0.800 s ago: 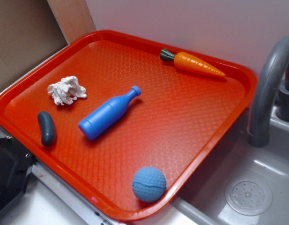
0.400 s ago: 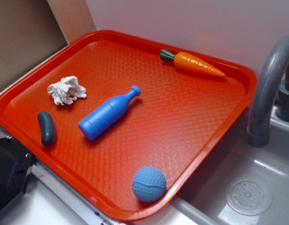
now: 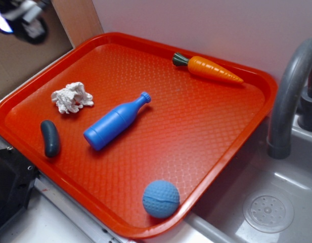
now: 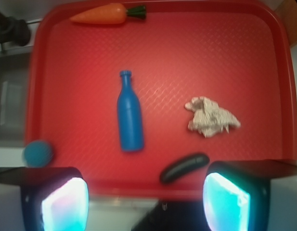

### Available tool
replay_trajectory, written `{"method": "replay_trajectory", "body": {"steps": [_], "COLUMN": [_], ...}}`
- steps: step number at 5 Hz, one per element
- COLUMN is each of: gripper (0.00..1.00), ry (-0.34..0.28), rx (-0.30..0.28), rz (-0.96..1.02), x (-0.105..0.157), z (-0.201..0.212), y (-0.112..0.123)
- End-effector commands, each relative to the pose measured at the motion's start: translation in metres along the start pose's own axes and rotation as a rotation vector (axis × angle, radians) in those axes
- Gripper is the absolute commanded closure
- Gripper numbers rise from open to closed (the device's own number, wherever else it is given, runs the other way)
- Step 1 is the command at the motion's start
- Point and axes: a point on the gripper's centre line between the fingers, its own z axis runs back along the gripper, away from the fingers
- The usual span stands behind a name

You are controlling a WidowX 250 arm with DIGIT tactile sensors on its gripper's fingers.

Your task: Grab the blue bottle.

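The bottle (image 3: 115,122) lies flat on the tray (image 3: 206,152), cap toward the carrot (image 3: 209,68); the pincer (image 4: 146,202) gapes empty.

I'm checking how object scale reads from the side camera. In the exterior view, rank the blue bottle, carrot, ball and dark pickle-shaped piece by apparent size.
1. Blue bottle and carrot: similar length; the carrot lies farther back, so I won't rank them.
2. Ball, though it sits nearest the camera.
3. Dark pickle-shaped piece, slimmest.
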Motion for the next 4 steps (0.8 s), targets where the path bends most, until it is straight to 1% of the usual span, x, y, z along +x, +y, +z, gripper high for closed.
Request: {"method": "replay_trajectory", "body": {"steps": [1, 2, 3, 4], "gripper": [0.0, 0.0, 0.0, 0.0], "ry": [-0.006, 0.018, 0.036, 0.068], "rx": [-0.011, -0.017, 0.013, 0.031], "rz": [-0.167, -0.178, -0.19, -0.194], "x": [0.021, 0.022, 0.021, 0.022], "z": [-0.067, -0.089, -0.114, -0.134], "y": [-0.027, -0.026, -0.028, -0.027]}}
